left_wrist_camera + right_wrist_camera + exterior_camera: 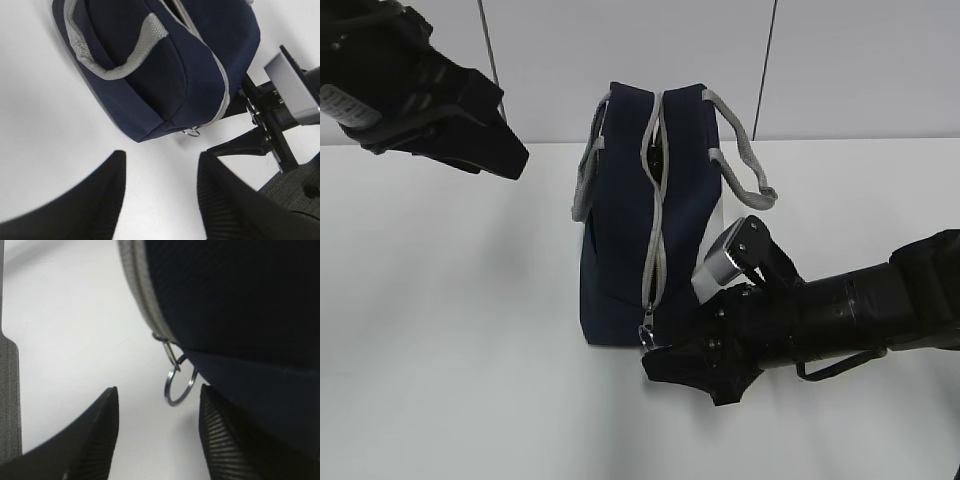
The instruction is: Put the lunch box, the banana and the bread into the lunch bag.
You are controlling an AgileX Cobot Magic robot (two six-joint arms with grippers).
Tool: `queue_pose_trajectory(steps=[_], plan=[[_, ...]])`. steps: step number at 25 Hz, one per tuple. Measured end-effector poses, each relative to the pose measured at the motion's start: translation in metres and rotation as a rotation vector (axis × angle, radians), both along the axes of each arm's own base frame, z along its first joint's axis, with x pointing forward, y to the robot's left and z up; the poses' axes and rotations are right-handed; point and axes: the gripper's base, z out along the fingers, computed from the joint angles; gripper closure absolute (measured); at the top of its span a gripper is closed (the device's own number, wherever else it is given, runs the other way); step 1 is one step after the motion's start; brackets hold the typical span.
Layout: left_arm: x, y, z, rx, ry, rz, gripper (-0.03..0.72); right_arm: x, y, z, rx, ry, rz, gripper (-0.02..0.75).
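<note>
The navy lunch bag [620, 230] stands upright mid-table, its grey zipper undone along its length and gaping a little near the top. The ring pull [180, 385] hangs at the low front end of the zipper. My right gripper [159, 390] is open at table level with the ring just at its tips, close to the right finger [225, 430] but not pinched. It also shows low in front of the bag in the exterior view [665, 365]. My left gripper [161, 155] is open and empty, raised at the upper left [510, 150]. The lunch box, banana and bread are out of view.
Grey webbing handles [750, 165] droop on both sides of the bag. The right arm [280, 115] lies low beside the bag's front right corner. White tabletop [440, 330] surrounds the bag, with a pale wall behind.
</note>
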Motion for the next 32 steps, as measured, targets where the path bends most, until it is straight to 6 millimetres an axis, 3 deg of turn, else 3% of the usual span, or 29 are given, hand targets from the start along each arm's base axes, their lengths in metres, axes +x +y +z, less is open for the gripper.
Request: queue_pose_trajectory(steps=[22,32], plan=[[0.0,0.0,0.0,0.003,0.005,-0.002,0.347,0.005,-0.009,-0.011,-0.143,-0.001,-0.072,0.353],[0.0,0.0,0.0,0.003,0.005,-0.002,0.349,0.006,-0.004,-0.006,-0.079,-0.006,-0.047,0.405]])
